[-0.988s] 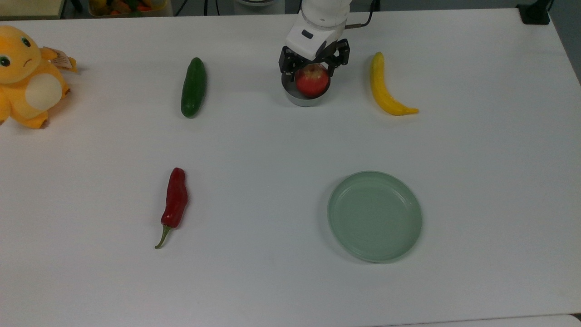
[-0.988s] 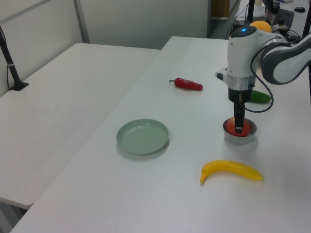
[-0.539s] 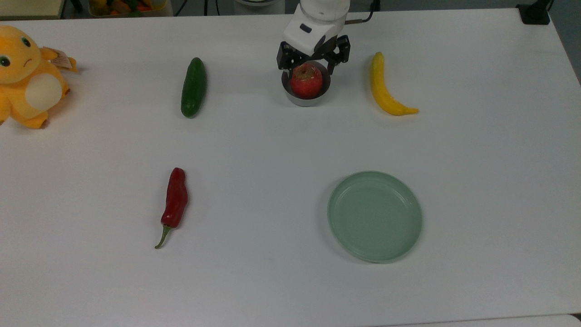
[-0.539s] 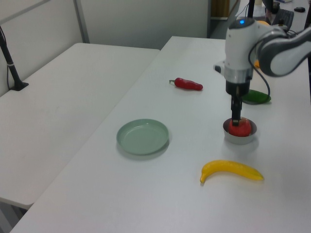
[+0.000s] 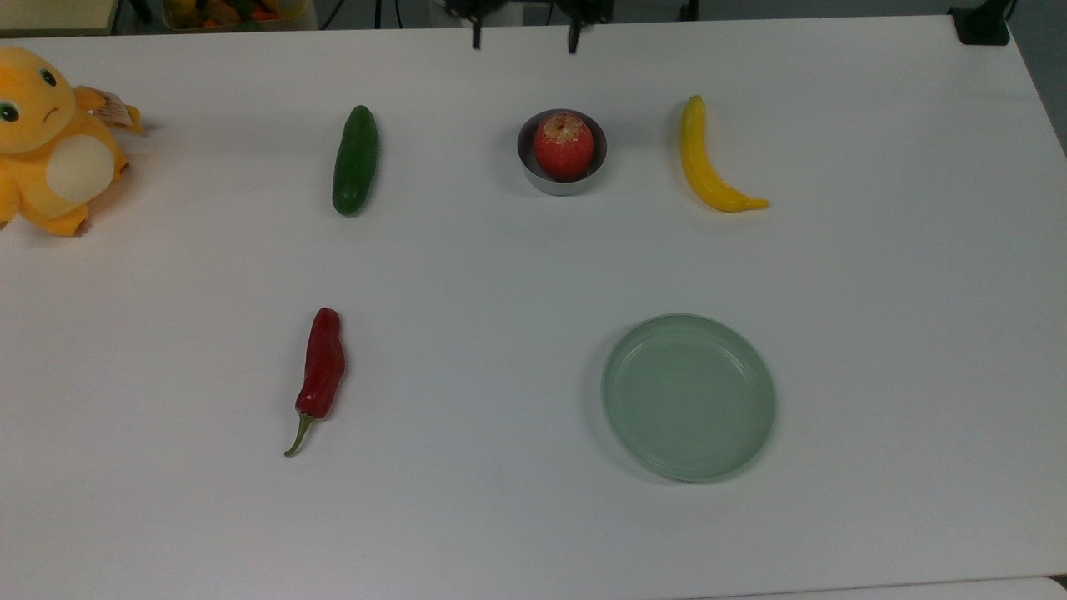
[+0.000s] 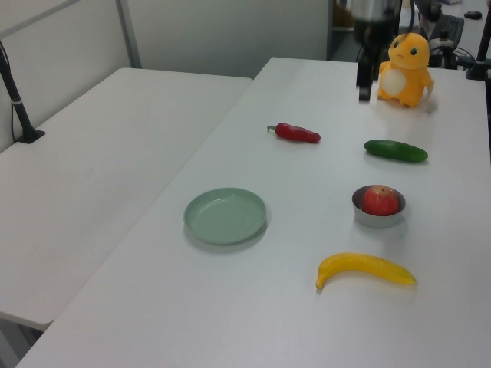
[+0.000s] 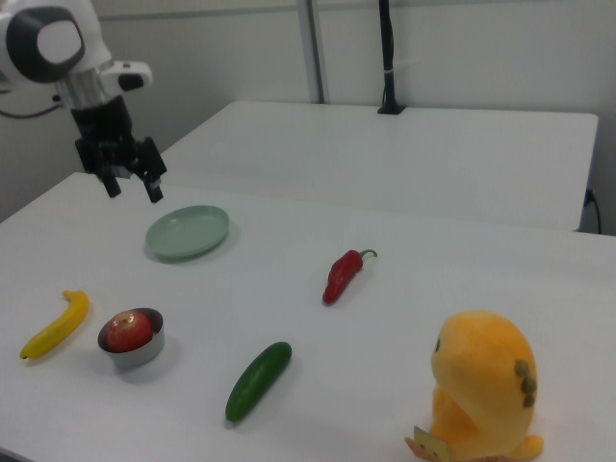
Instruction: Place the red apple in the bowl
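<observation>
Since the red apple [image 5: 563, 147] is sitting inside the small grey bowl [image 5: 531, 171], stem dimple up and free of any grasp, you are looking at a task that appears finished. The bowl is standing between the cucumber [image 5: 355, 160] and the banana [image 5: 705, 163] in the top view, well apart from the pale green plate [image 5: 688, 397] and the red chili pepper [image 5: 321, 372]. Your gripper [image 7: 133, 184] is hanging high above the table in the right view, fingers spread wide and holding nothing, well away from the bowl. Nothing seems left for you beyond parking the arm.

At the top view's upper edge only the two fingertips [image 5: 477, 37] are poking in, the rest being cut off. In the left view the arm is cropped at the top, beside the orange plush toy [image 6: 404, 67]. You are not getting a look at how deep the apple is resting, since the bowl's wall is hiding its lower half.
</observation>
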{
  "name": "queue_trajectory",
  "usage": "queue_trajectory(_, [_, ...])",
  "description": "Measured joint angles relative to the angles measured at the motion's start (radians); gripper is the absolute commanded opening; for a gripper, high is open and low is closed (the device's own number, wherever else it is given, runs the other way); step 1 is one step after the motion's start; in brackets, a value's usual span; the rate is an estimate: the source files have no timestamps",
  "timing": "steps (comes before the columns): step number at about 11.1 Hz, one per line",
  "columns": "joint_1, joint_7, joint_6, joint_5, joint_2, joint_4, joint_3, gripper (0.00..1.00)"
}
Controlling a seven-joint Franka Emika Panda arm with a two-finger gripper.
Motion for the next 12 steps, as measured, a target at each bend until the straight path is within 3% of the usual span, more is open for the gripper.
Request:
queue_trajectory(2, [0.007, -0.028, -0.06, 0.035, -0.019, 0.068, -0.072, 1.0])
queue_trajectory(4, [0.051, -0.102, -0.109, 0.071, -0.047, 0.082, -0.167, 1.0])
queue_trajectory(6, [0.063, -0.163, -0.113, 0.118, -0.059, 0.081, -0.224, 1.0])
queue_trajectory(12, [0.068, -0.273, -0.024, 0.122, -0.037, 0.06, -0.236, 1.0])
